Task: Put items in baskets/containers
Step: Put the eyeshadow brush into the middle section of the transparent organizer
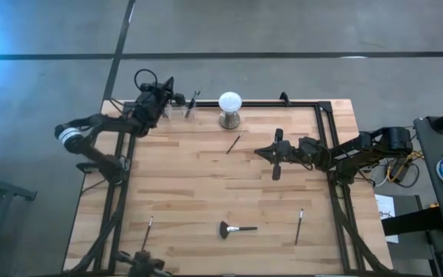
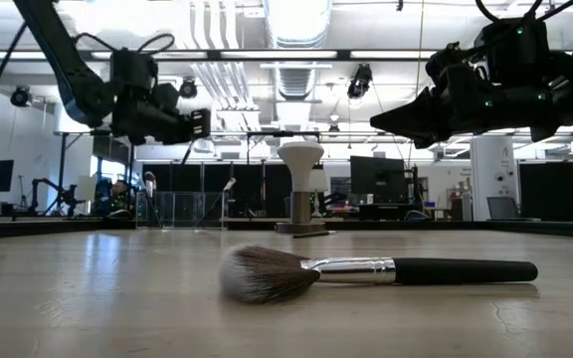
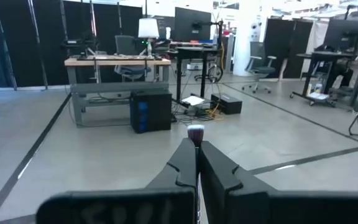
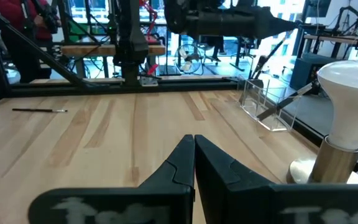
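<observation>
Fluffy fan-headed brush (image 2: 366, 270) on grainy wooden table (image 2: 117, 298)

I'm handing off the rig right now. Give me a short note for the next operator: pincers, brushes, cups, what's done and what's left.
Left pincer: shut on a brush, raised at the table's far edge near the clear cups.
Right pincer: shut, empty, over mid-table near the white globe.
Done: at least one brush stands in the cups.
Left: fan brush, three slim brushes loose on the table, plus the held one.
</observation>
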Robot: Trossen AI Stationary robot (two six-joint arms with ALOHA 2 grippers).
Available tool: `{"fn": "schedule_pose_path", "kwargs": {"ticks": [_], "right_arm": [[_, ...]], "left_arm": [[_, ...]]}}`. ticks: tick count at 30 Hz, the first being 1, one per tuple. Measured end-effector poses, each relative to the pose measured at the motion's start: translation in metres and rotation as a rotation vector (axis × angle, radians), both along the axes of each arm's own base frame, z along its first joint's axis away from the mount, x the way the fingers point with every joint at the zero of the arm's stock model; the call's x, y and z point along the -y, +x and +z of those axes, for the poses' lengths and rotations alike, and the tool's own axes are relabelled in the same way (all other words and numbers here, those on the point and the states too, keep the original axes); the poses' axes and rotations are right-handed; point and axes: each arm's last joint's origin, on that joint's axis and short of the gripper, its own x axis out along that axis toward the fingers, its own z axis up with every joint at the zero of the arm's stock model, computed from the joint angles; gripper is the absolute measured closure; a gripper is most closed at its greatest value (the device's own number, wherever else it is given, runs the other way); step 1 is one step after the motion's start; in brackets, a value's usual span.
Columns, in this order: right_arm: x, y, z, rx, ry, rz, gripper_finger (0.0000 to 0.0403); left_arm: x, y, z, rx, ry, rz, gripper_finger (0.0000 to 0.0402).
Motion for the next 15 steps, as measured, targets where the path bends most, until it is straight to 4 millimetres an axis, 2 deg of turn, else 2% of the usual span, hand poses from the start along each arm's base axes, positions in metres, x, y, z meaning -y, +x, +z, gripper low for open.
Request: {"fn": "schedule_pose_path", "kwargs": {"ticks": [3,7,11,15], "right_arm": [[0.0,0.0,0.0,0.0,0.0,0.0,0.0394],[0.0,0.0,0.0,0.0,0.0,0.0,0.0394],[0.0,0.0,0.0,0.0,0.0,0.0,0.0394],[0.0,0.0,0.0,0.0,-0.001,0.0,0.0394]], "left_arm": [[-0.009,0.003,-0.007,-0.005,-0.004,0.003,0.0399],[-0.02,0.008,-0.025,-0.052,-0.047,0.01,0.0399],[-0.025,0.013,-0.044,-0.071,-0.084,-0.001,0.0399],[-0.027,0.016,-0.052,-0.035,-0.09,-0.016,0.0399]]}}
